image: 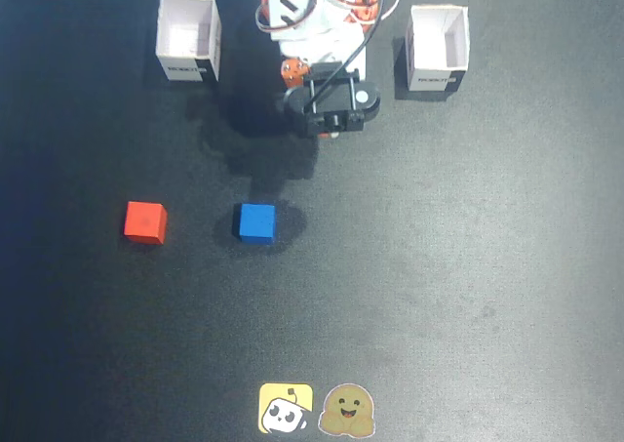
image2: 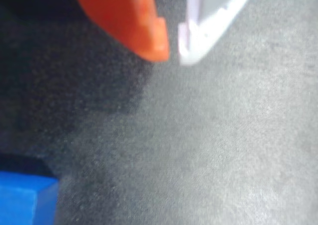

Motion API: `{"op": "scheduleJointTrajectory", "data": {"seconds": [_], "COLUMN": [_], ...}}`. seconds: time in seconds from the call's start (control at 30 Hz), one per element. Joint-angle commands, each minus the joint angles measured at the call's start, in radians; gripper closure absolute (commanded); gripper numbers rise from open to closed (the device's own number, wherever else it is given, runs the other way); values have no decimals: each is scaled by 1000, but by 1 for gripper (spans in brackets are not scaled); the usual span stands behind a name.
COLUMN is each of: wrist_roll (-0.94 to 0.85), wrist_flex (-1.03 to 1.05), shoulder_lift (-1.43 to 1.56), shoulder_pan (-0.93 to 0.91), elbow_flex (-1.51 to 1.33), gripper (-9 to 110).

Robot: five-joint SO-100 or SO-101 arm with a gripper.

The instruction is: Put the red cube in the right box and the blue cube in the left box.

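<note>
While the claw [image2: 173,53] hangs empty, fingertips nearly together, both cubes lie on the desk [image: 468,266].
Wrist view: blue cube [image2: 25,197] sits below-left of the claw; red cube [image: 145,221] out of view.

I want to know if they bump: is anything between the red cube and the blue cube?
Nothing. The fixed view shows only bare dark table between the red cube and blue cube.

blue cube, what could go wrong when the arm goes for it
The gripper has only a narrow gap between its fingertips and may need to open wider, or it will likely shove the blue cube away. The red cube sits close by and could get bumped. Both boxes look alike, so a mix-up is possible.
</note>
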State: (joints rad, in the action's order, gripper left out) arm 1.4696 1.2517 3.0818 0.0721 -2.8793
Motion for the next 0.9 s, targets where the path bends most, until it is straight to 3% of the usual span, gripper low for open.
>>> {"op": "scheduleJointTrajectory", "data": {"seconds": [0.0,0.47,0.87], "wrist_roll": [21,-46,-204], "wrist_flex": [-34,-11,-124], "shoulder_lift": [11,-54,-276], "shoulder_pan": [5,-20,-270], "elbow_flex": [11,132,259], "gripper": [101,101,101]}}
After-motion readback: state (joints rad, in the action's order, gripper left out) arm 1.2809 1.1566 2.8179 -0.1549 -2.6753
